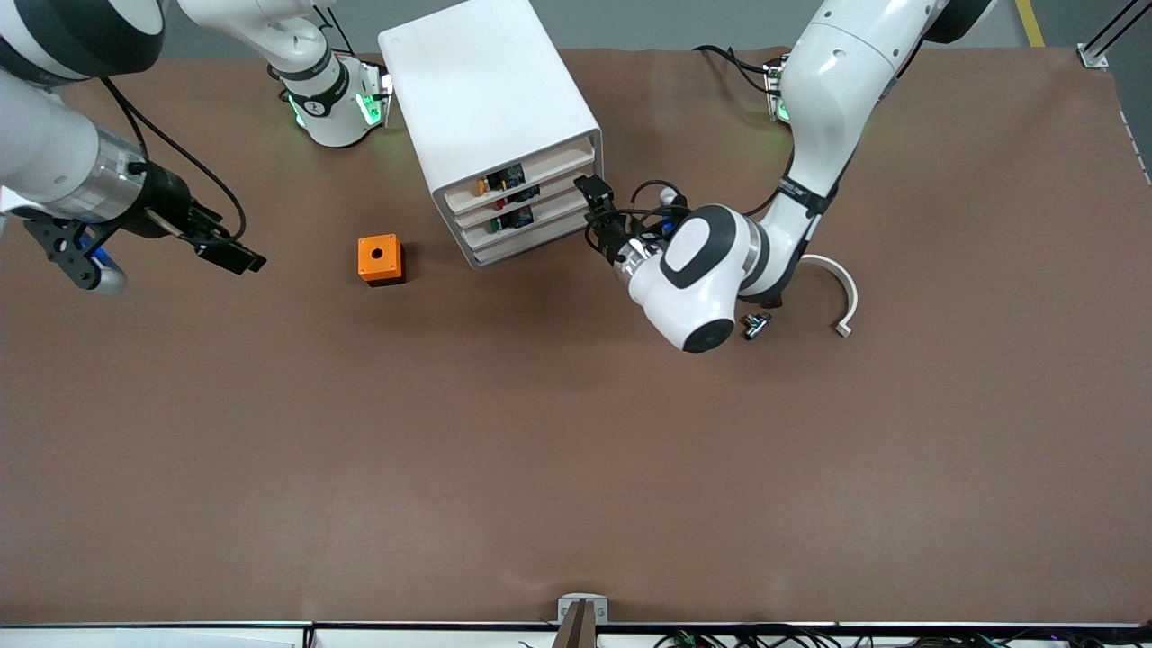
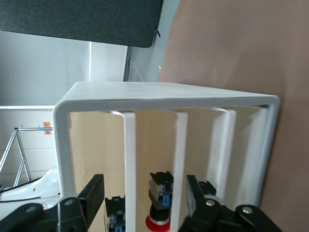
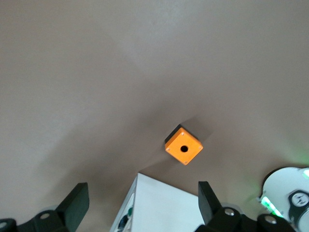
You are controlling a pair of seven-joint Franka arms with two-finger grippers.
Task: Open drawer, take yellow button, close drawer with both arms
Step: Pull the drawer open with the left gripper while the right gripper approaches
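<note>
the right gripper (image 1: 236, 256) is in motion with jaws wide over bare table toward the right arm's end, the orange cube (image 1: 381, 259) sitting between it and the cabinet (image 1: 490, 117). the yellow button (image 1: 483, 186) is lying in the top drawer (image 1: 526, 177), which looks shut. the left gripper (image 1: 596, 207) is pressing in at the cabinet's front, jaws partly apart, holding nothing i can see. it should be catching the top lip only, then pulling straight.

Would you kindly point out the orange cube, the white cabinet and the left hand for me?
orange cube (image 1: 379, 258), front view, on its top face beside the hole.
white cabinet (image 1: 481, 85), front view, on its flat top panel.
left hand (image 1: 598, 205), front view, midway between its fingertips at the drawer fronts.
</note>
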